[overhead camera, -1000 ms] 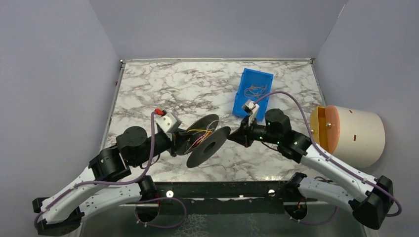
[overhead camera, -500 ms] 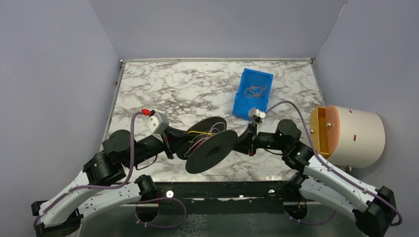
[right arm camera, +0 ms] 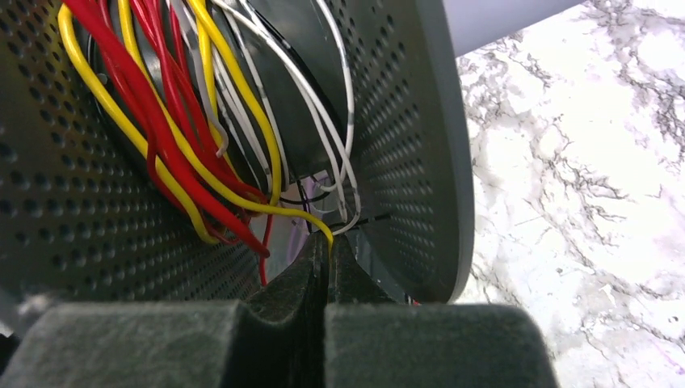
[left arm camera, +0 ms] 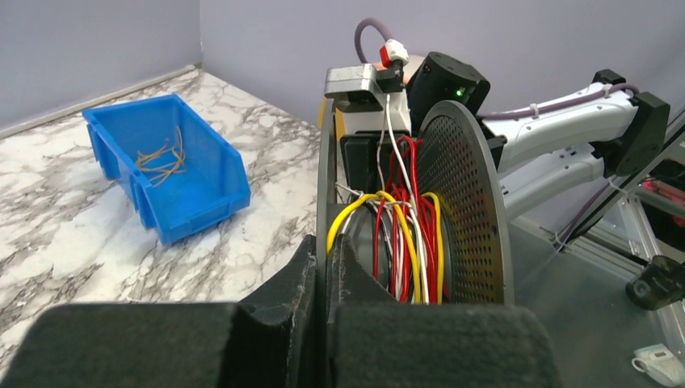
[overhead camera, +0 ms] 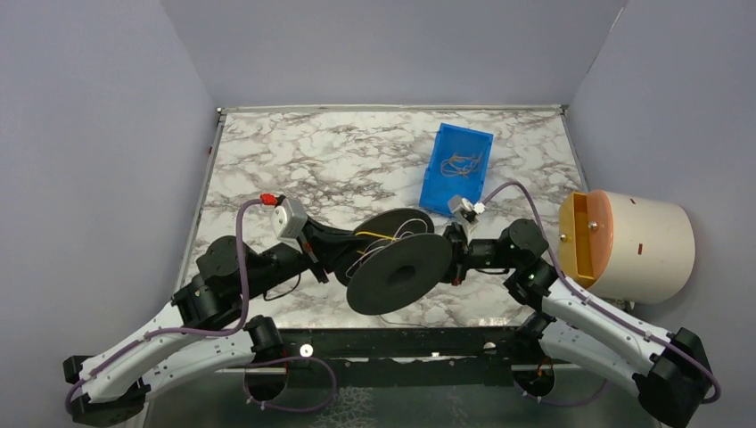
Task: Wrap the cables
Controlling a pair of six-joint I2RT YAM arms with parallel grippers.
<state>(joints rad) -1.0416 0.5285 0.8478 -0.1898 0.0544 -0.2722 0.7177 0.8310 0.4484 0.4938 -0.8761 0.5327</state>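
My left gripper (left arm camera: 325,271) is pinched on the rim of the farther disc of the spool (left arm camera: 464,202), one finger on each face of that thin edge. Just past my fingertips, in the gap between the two perforated black discs, lie the cables (left arm camera: 400,242): red, yellow and white loops wound loosely round the hub, some standing up toward the rim.

My right gripper (right arm camera: 325,259) meets the same spool (right arm camera: 404,121) from the other side, its fingers pressed together on the yellow cable (right arm camera: 266,162), which runs down off the hub and ends right where they close. Red and white cables (right arm camera: 161,121) hang in slack loops just above them.

From above, both grippers hold the spool (overhead camera: 397,267) tilted over the near part of the table (overhead camera: 312,160), the left gripper (overhead camera: 334,254) on one side and the right gripper (overhead camera: 453,252) on the other.

Beyond my right gripper sits a blue bin (overhead camera: 457,168) with a few thin orange strands (overhead camera: 462,163) in it. Out to that gripper's far right, off the table's edge, stands a cream drum (overhead camera: 637,245).
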